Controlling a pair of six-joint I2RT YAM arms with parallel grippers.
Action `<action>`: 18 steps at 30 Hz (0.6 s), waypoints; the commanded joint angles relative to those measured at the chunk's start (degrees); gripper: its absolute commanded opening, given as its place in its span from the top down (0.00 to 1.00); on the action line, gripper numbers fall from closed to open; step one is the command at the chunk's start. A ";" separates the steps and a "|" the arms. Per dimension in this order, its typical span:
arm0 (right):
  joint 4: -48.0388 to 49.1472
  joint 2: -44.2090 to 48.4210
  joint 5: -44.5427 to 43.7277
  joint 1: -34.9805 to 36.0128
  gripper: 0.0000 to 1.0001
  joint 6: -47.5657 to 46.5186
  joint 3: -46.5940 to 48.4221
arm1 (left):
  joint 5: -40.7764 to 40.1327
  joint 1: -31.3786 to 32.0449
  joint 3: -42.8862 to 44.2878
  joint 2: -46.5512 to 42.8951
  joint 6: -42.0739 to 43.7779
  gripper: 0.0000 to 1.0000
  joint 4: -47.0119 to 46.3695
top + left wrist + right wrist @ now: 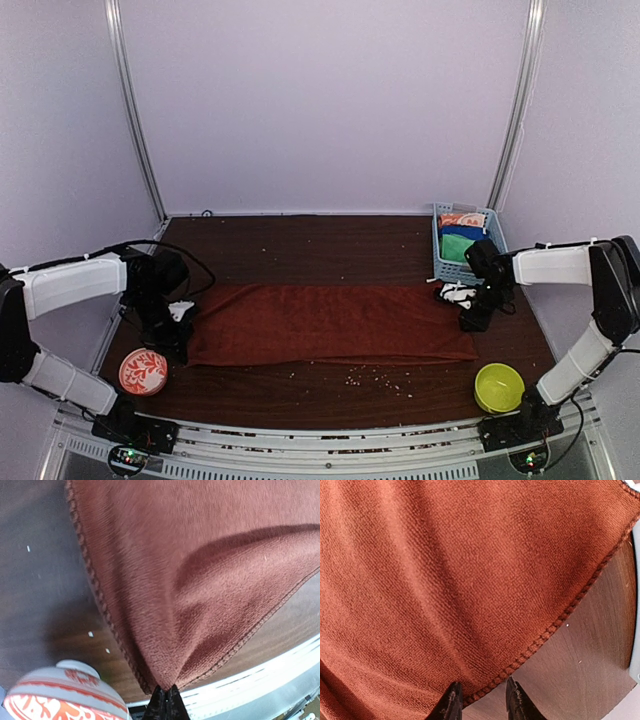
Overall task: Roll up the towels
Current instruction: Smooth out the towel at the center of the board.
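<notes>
Both arms reach in from the sides, elbows out, wrists bent low and pointing down. Left gripper (166, 696) is pinched tight on a corner of the towel (210, 570). Right gripper (482, 696) has its jaws partly apart, straddling the hem at the other end.

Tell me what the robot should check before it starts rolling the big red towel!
1. Left gripper pinching a corner of the rust-red towel: ok.
2. Right gripper holding the other end: not ok. Its jaws stand apart with the hem between them.
3. Towel spread out long: ok, with one small ridge near the left corner.
4. Patterned bowl out of the way: cannot tell. It sits close beside the left gripper.
5. Green towel out of the way: ok, it lies in the basket.
</notes>
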State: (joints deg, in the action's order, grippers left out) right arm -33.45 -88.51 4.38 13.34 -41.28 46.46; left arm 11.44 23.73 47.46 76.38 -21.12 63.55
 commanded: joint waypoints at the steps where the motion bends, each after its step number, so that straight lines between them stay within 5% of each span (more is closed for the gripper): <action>1: -3.29 3.38 -1.76 -0.69 0.69 1.69 0.86 | 2.37 0.40 -1.79 -2.63 -0.58 1.00 2.63; 7: -9.91 12.66 1.66 -0.47 0.65 1.36 2.59 | 3.29 3.11 -2.67 -3.54 -0.77 1.00 4.50; 18: -23.81 16.25 12.22 4.74 0.64 -5.24 4.36 | 0.65 5.05 -1.79 -4.15 -2.08 1.00 7.27</action>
State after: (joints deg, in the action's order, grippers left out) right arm -48.73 -75.00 11.42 14.44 -42.63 50.54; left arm 14.15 28.62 44.99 73.41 -21.82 68.77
